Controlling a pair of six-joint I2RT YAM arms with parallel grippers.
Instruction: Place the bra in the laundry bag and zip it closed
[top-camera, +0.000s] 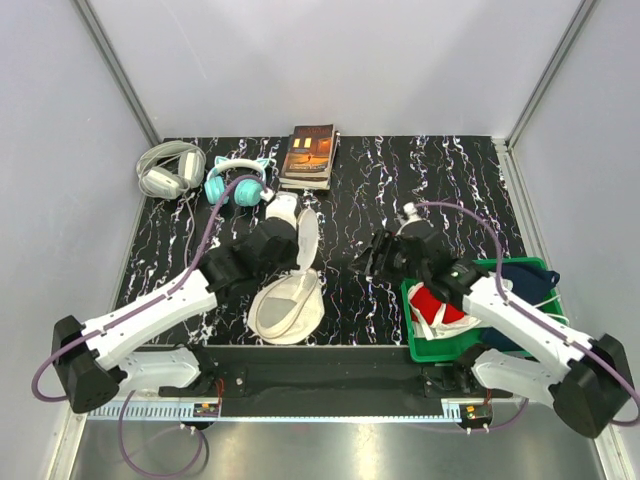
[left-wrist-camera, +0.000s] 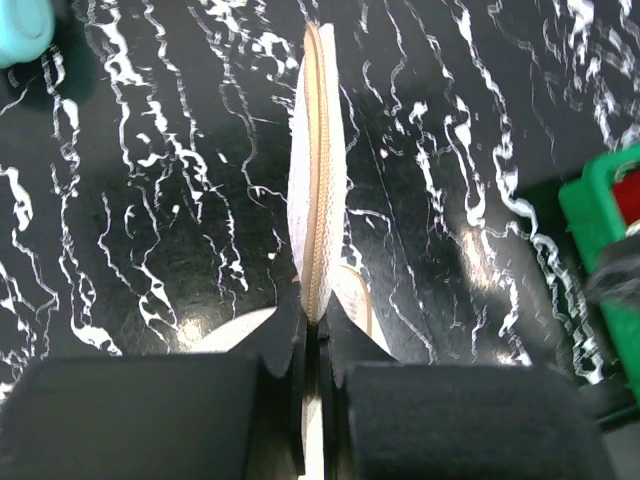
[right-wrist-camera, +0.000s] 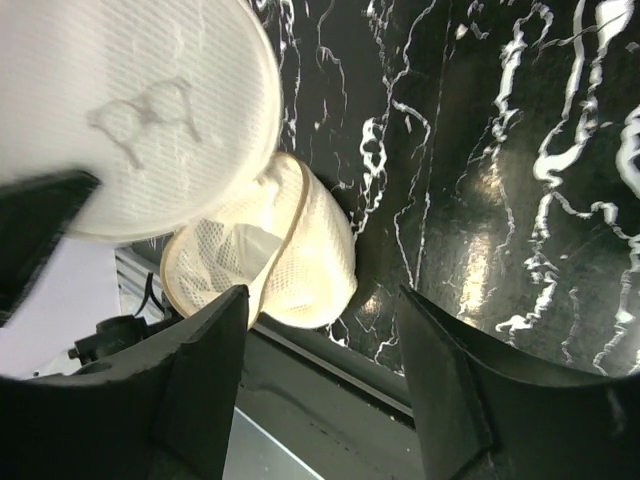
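The laundry bag lies open at the table's front centre. Its lower domed half (top-camera: 287, 308) rests on the table and its upper half (top-camera: 308, 238) stands upright. My left gripper (top-camera: 288, 248) is shut on the upright half's zip rim (left-wrist-camera: 318, 180), with both jaws pressed on it (left-wrist-camera: 316, 335). My right gripper (top-camera: 373, 258) is open and empty, just right of the bag. In the right wrist view it (right-wrist-camera: 322, 300) faces the bag's flat face with the drawing (right-wrist-camera: 140, 110) and the open lower half (right-wrist-camera: 290, 260). White fabric (top-camera: 432, 318), probably the bra, lies in the green basket under the red cloth (top-camera: 436, 300), partly hidden by my right arm.
The green basket (top-camera: 412, 335) stands at the front right and also holds a dark blue cloth (top-camera: 525, 280). White-grey headphones (top-camera: 170, 168), teal cat-ear headphones (top-camera: 238, 182) and a book (top-camera: 310, 152) lie along the back edge.
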